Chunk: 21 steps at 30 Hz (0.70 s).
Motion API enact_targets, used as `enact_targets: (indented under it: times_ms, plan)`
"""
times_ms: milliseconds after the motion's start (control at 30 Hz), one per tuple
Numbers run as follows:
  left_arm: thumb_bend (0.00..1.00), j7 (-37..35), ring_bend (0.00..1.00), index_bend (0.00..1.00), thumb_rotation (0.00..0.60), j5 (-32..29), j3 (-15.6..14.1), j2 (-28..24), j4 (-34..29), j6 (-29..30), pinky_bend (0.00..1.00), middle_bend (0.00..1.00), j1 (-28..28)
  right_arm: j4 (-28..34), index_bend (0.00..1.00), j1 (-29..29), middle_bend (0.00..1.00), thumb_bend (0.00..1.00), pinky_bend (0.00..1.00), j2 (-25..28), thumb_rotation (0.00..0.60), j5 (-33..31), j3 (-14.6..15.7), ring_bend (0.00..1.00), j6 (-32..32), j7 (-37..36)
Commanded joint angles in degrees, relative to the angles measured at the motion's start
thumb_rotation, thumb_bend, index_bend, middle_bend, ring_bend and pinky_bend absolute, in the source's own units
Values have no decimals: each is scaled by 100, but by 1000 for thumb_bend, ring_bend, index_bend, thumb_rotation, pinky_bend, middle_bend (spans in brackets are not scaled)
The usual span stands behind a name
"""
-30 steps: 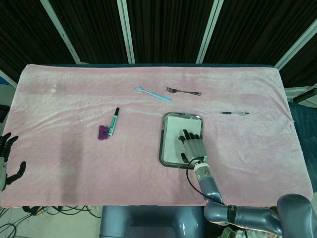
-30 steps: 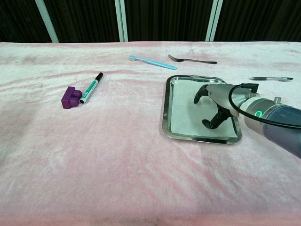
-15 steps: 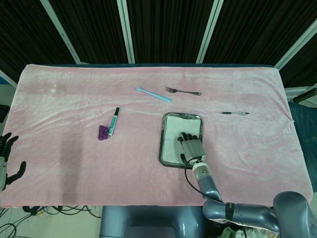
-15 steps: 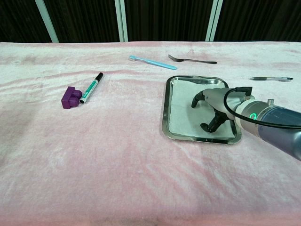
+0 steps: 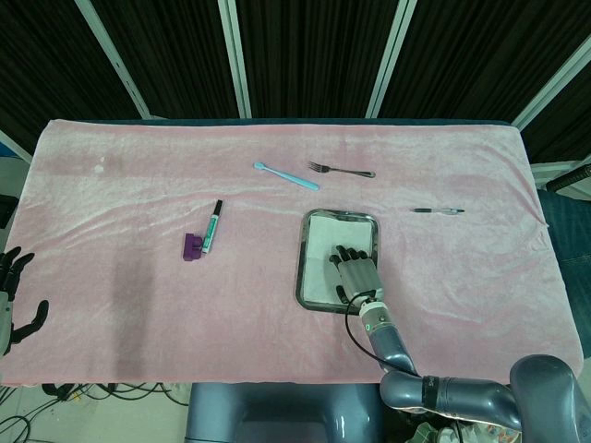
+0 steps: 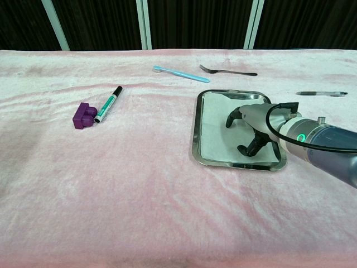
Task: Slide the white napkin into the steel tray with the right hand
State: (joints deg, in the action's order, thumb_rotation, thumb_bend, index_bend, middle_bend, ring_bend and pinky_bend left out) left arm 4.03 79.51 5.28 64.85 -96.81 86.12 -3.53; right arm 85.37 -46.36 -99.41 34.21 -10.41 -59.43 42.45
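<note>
Already the white napkin (image 5: 325, 251) lies flat inside the steel tray (image 5: 302, 268), covering most of its floor. Judged thin, limp, near weightless: it will crease or bunch if dragged by one edge. Best handled by pressing down on its middle and sliding, since friction against smooth steel is probably low. No firm edge to pinch.

Right hand (image 5: 356, 275) sits over the napkin's near-right part, palm down, fingers (image 6: 232, 116) curved downward and apart, tips at or on the napkin; cannot tell whether they press. Nothing is pinched.

Tray: rectangular, rounded corners, raised polished rim, reflective. It rests on the surface (image 5: 138, 295), a pink plush cloth with soft wrinkles, likely grippy.

Farther out: light-blue toothbrush (image 5: 285, 175) and metal fork (image 5: 340, 170) beyond the tray; a pen (image 5: 439, 211) to its right; a green-and-white marker (image 5: 214, 226) touching a purple block (image 5: 191, 246) to its left. Left hand (image 5: 11, 300) hangs off the surface edge, fingers spread, holding nothing.
</note>
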Motion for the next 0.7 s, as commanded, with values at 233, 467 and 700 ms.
enact_targets:
  times_ms: [233, 467, 700]
  plan:
    - [396, 18, 0, 118, 600, -3, -3, 4, -7, -2, 0, 37, -1, 86, 252, -8, 91, 375, 168, 75, 600, -24, 26, 130, -8, -25]
    - [396, 22, 0, 118, 600, 1, -8, 2, -15, -2, 0, 37, 0, 108, 252, -14, 91, 375, 168, 32, 600, -66, 35, 130, -85, -29]
    - [395, 17, 0, 119, 600, -4, -3, -3, -20, -3, 0, 36, -1, 93, 252, -41, 91, 374, 168, -69, 600, -162, 19, 130, -164, 5]
